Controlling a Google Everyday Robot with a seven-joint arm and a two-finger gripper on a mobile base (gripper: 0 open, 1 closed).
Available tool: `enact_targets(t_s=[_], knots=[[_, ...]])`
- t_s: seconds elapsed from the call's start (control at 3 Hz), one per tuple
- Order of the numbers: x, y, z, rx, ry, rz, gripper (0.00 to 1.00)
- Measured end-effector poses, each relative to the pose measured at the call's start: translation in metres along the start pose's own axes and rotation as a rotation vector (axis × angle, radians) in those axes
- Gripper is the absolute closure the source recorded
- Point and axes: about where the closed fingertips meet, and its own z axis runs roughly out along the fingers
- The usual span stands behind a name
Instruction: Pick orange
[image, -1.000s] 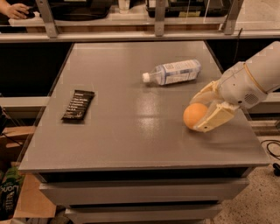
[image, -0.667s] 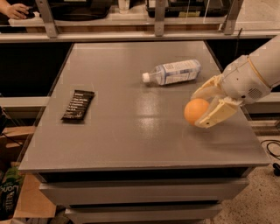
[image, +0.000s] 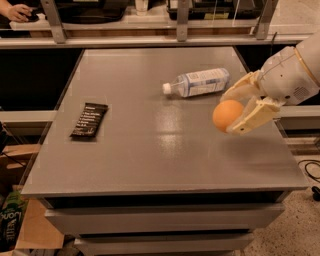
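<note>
Camera view, looking down on a grey table (image: 150, 160): the gripper (image: 232, 113), reaching in from the right, clasps the orange (image: 225, 115) between its two pale fingers, apparently just clear of the tabletop, near the right edge and in front of a clear plastic bottle (image: 197, 82) lying on its side. Being round, the fruit shows no long axis or heading. Its right side is covered by the fingers, and the arm is cut off at the right edge.

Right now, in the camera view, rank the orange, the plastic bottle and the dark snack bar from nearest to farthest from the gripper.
1. orange: held in the gripper, over the right side of the table.
2. plastic bottle: lying on its side, just beyond and left of the gripper.
3. dark snack bar: flat near the table's left edge, farthest.
</note>
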Motion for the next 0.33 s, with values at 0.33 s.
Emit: enact_targets(t_s=[0.33], knots=[[-0.0002,-0.0004,-0.0001,0.000,-0.001,-0.001,1.00]])
